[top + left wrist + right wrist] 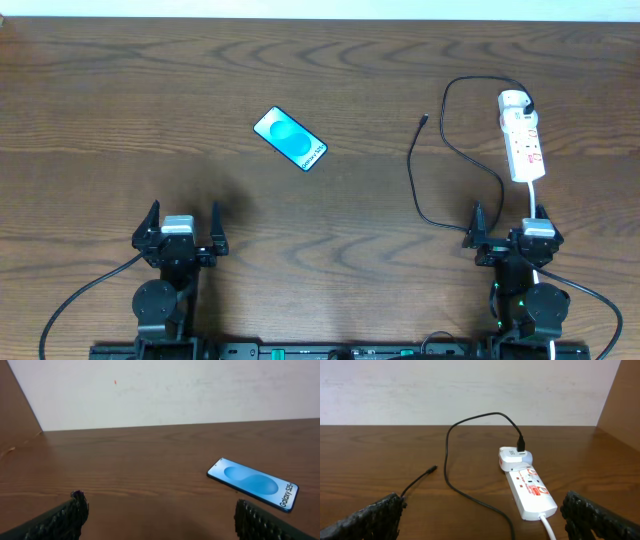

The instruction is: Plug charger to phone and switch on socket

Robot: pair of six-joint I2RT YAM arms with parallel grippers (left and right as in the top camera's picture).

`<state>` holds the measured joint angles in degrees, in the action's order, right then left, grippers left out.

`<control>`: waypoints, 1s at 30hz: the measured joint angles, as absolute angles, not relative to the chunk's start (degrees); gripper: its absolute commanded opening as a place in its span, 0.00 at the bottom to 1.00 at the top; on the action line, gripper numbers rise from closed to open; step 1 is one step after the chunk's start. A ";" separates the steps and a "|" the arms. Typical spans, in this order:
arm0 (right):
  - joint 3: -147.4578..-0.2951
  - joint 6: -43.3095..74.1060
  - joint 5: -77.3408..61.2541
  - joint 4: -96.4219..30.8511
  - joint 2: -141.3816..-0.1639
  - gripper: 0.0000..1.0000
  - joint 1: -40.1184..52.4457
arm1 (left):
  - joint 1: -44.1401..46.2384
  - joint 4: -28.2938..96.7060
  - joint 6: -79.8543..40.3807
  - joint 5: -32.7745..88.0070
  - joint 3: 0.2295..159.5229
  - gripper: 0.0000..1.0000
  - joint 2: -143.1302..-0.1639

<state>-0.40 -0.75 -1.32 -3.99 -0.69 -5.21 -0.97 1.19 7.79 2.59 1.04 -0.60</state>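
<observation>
**Only right arm parked, nothing grabbed**

Left gripper (pixel 183 212) and right gripper (pixel 510 215) are both wide open and empty, at the near table edge. Phone (pixel 290 138) lies flat and skewed, centre-left, well apart from the charger cable (pixel 445 457). Its plug tip (pixel 432 468) lies loose, left of the power strip (pixel 532 491) at far right. Probably best: right pinches the thin limp cable just behind the tip, left steadies the slick glass phone against sliding on the wood-grain table (pixel 120 100). Strip is hard white plastic, rounded end, red marks

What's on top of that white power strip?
A white plug adapter sits at the far end of the power strip, the black cable leaving it. The outlet beneath is covered.
</observation>
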 measured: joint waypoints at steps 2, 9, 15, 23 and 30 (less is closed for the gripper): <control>-0.40 -0.75 -1.32 -4.01 -0.69 0.99 -5.21 | -0.97 -0.97 7.77 2.39 0.80 0.95 -0.64; -0.40 -0.75 -1.37 -4.01 -0.73 0.99 -5.21 | -0.97 -23.90 7.75 2.50 0.36 0.95 -0.86; -0.40 -0.75 -1.48 -4.03 -0.73 0.99 -5.21 | -0.97 -38.65 7.75 2.63 0.36 0.95 -0.86; -0.40 -0.75 -1.52 -4.01 -0.73 0.99 -5.21 | -0.97 -44.51 7.75 2.63 0.84 0.95 -0.86; -0.40 -0.75 -1.54 -4.03 -0.73 0.99 -5.21 | -0.97 -45.39 7.75 2.63 7.90 0.95 -4.21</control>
